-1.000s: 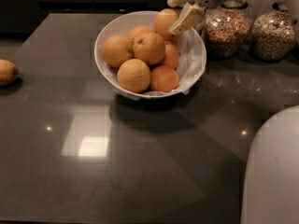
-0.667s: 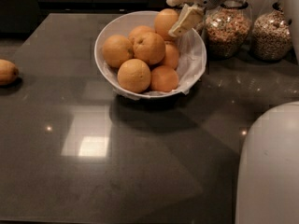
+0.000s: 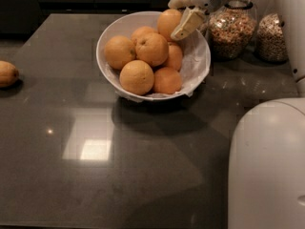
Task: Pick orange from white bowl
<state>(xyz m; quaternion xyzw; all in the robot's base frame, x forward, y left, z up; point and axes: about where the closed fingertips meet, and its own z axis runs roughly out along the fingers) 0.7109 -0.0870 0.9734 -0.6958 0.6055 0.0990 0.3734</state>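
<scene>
The white bowl (image 3: 123,26) with crinkled paper lining stands at the back middle of the dark counter and holds several oranges. My gripper (image 3: 183,12) reaches in from the top right, over the bowl's far right rim. Its two pale fingers (image 3: 188,23) are open at the right side of the topmost orange (image 3: 167,23), which sits at the back of the pile. Other oranges lie in front of it and to its left, the nearest (image 3: 137,77) at the front. The undersides of the oranges are hidden by the bowl.
Two glass jars of grains (image 3: 231,30) (image 3: 271,38) stand just right of the bowl, behind my gripper. A duller brownish-yellow fruit (image 3: 7,74) lies at the counter's left edge. A white part of the robot's body (image 3: 267,166) fills the lower right corner.
My gripper and the orange have barely moved. The white robot body at the lower right has come further into view.
</scene>
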